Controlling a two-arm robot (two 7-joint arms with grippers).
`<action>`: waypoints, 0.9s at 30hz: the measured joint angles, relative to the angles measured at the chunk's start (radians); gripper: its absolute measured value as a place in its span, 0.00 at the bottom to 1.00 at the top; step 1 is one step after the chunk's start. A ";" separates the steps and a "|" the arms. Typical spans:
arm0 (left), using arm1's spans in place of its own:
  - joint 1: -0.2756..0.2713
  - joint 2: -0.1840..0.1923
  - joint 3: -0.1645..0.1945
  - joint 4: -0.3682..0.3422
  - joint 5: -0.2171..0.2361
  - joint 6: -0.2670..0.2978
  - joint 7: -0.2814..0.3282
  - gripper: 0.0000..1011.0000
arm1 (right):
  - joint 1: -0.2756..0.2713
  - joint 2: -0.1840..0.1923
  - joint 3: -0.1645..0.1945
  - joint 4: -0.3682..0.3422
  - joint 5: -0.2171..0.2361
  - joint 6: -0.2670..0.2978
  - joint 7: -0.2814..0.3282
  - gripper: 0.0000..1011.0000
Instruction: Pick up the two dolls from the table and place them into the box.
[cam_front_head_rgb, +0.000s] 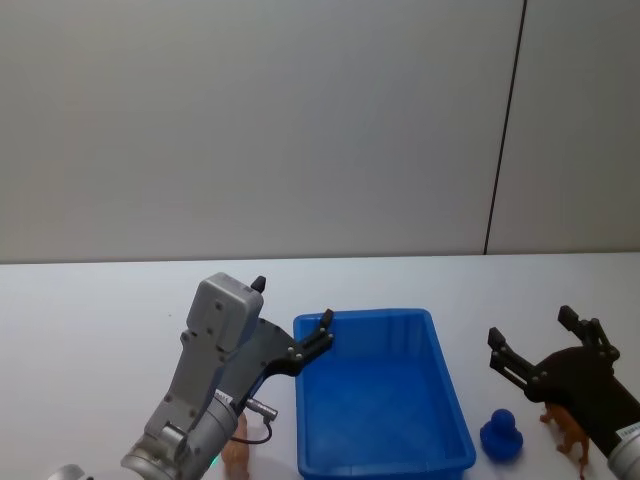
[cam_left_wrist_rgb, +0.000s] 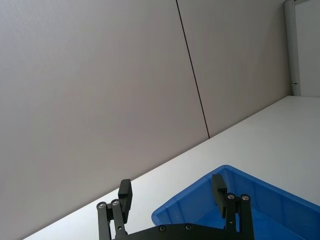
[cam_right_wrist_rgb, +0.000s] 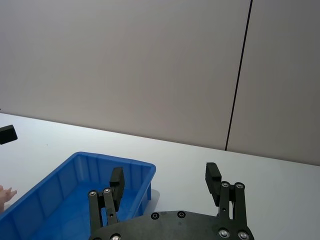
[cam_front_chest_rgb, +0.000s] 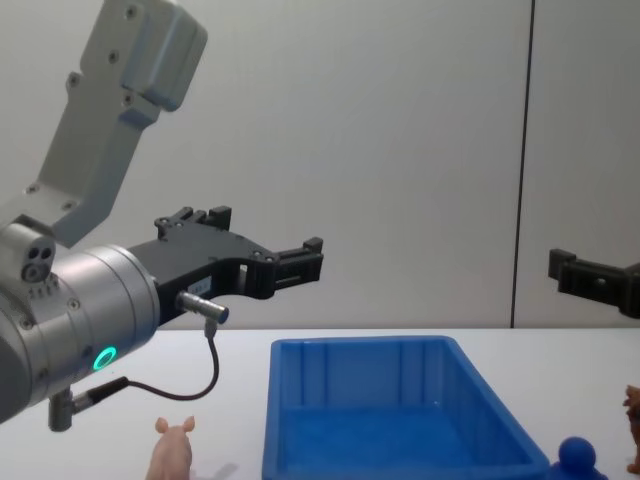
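The pale pink pig (cam_front_head_rgb: 236, 455) stood on the white bench (cam_front_head_rgb: 90, 310) just left of the blue box (cam_front_head_rgb: 452, 400), near the box's near left corner and partly hidden behind the left arm. On the box's other side stood the brown animal (cam_front_head_rgb: 568, 430), with the blue round-topped toy (cam_front_head_rgb: 502, 435) between it and the box wall. The box sat at the middle of the bench. The left gripper (cam_front_head_rgb: 292, 304) hung in the air by the box's far left corner, fingers spread apart. The right gripper (cam_front_head_rgb: 532, 327) hovered right of the box, above the brown animal, its fingers apart too.
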 joint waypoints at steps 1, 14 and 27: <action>0.000 0.000 0.000 0.000 0.000 0.000 0.000 0.99 | 0.000 0.000 0.000 0.000 0.000 0.000 0.000 0.99; 0.000 0.000 0.000 0.000 0.000 0.000 0.000 0.99 | 0.000 0.000 0.000 0.000 0.000 0.000 0.000 0.99; 0.000 0.000 0.000 0.000 0.000 0.000 0.000 0.99 | 0.000 0.000 0.000 0.000 0.000 0.000 0.000 0.99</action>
